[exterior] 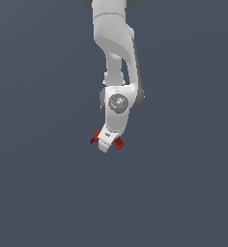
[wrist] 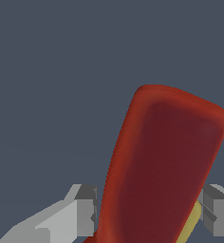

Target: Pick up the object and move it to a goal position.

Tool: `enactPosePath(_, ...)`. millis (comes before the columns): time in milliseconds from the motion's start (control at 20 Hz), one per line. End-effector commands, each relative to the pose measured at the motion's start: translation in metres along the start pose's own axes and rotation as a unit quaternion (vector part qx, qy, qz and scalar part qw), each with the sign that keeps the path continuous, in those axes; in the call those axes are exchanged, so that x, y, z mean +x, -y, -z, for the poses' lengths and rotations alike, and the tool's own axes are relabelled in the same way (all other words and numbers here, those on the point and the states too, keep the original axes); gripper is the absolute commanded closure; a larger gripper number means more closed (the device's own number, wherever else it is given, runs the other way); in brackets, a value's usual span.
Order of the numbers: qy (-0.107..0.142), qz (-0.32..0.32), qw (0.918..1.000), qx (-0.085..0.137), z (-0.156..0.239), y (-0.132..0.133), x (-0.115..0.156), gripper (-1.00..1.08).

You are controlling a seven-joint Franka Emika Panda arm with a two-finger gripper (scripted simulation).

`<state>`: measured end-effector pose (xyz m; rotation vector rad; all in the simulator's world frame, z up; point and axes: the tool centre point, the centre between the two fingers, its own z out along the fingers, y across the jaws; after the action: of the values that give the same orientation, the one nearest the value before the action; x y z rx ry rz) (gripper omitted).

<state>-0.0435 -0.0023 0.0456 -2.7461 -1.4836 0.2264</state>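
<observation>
The object is a small red drill-shaped item. In the exterior view only its ends show, a red part [exterior: 118,143] on one side of the white hand and a dark maroon tip on the other. My gripper [exterior: 105,144] is shut on it. The wrist view shows the object's broad red body [wrist: 166,166] filling the space between the two grey fingers [wrist: 85,211], with a yellowish patch low on one side.
A plain dark grey-blue ground [exterior: 38,193] fills both views. The white arm [exterior: 117,43] comes down from the top of the exterior view.
</observation>
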Motion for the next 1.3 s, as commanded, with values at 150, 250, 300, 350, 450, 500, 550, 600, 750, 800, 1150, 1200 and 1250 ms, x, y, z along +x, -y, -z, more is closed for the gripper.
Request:
enactPosePath(150,-0.001,0.001,1.0,-0.002,0.041,0.013,0.019,1.08)
enactPosePath(250,-0.001,0.001,1.0,-0.002,0.059,0.019,0.027,1.08)
enactPosePath(300,-0.001,0.001,1.0,-0.002,0.069,0.023,0.032,1.08)
enactPosePath(350,-0.001,0.001,1.0,-0.002,0.079,0.026,0.037,1.08)
enactPosePath(450,-0.001,0.001,1.0,-0.002,0.1,0.034,0.047,1.08)
enactPosePath(500,-0.001,0.001,1.0,-0.002,0.111,0.038,0.052,1.08)
enactPosePath(550,-0.001,0.001,1.0,-0.002,0.121,0.041,0.057,1.08)
enactPosePath(600,-0.001,0.001,1.0,-0.002,0.132,0.045,0.062,1.08)
enactPosePath(750,-0.001,0.002,1.0,-0.002,0.165,0.056,0.077,1.08)
enactPosePath(800,-0.001,0.002,1.0,-0.002,0.175,0.06,0.082,1.08)
enactPosePath(1150,-0.001,0.002,1.0,-0.001,0.247,0.083,0.116,1.08)
enactPosePath(1200,-0.001,0.002,1.0,-0.001,0.257,0.086,0.121,1.08)
enactPosePath(1250,-0.001,0.001,1.0,-0.001,0.265,0.089,0.125,1.08)
